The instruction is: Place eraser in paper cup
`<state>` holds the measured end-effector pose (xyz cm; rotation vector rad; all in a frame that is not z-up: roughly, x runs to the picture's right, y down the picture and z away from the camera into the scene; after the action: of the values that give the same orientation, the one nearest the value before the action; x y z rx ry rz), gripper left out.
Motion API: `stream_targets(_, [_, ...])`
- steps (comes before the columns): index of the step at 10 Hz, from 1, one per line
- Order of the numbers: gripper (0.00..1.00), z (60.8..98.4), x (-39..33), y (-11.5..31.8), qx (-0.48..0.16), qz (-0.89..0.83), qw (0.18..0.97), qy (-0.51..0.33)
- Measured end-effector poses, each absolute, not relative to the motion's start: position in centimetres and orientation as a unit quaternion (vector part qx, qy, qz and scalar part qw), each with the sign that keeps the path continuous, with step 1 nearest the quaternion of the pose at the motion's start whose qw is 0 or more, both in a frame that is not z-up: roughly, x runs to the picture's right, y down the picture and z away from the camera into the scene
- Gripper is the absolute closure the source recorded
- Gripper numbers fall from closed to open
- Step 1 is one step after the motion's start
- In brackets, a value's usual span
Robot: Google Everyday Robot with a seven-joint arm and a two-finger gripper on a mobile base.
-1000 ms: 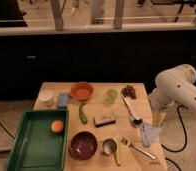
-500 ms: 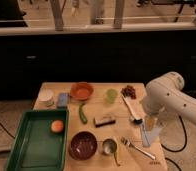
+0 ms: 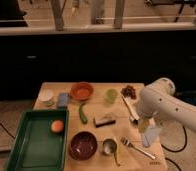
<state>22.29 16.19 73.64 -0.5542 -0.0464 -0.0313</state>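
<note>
Presently the tool (image 3: 151,135) hangs with its jaws wide and empty over the right side of the counter (image 3: 98,131), close to the right edge, under the white arm (image 3: 163,107). Nearest on its left lie a fork (image 3: 137,147), toward the front, and a long utensil (image 3: 130,108), toward the back. Further left, mid-counter, the eraser (image 3: 105,120) lies flat and untouched. Far left of the tool, at the back corner, stands the paper cup (image 3: 46,95), just beside a blue block (image 3: 63,100).

Assessment: the step in hand is the approach to the eraser.
- Travel left above the fork, then descend straight with the jaws straddling the eraser's narrow width.
- Room there is fair. A green vegetable (image 3: 83,113) lies just left of the eraser, and a metal cup (image 3: 109,146) and a dark bowl (image 3: 83,145) lie in front of it.
- The carry should stay high over the vegetable and the block, passing in front of the orange bowl (image 3: 82,90).

Risk: the cup sits near two counter edges and looks light, so a nudge could tip it off. The eraser looks nearly as long as the cup's mouth is wide, so lower it end-first and centred before release.
</note>
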Motion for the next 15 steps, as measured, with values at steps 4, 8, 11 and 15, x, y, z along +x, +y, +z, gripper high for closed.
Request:
stream_targets(4, [0.2, 75.6, 20.3, 17.0, -0.271, -0.015, 0.962, -0.037])
stream_targets(8, [0.2, 76.9, 19.1, 17.6, -0.267, -0.017, 0.962, -0.044])
stream_targets(11, [0.2, 77.9, 17.3, 18.4, -0.268, -0.025, 0.962, -0.053])
stream_targets(15, [0.2, 79.1, 15.6, 19.0, -0.267, -0.043, 0.961, -0.06])
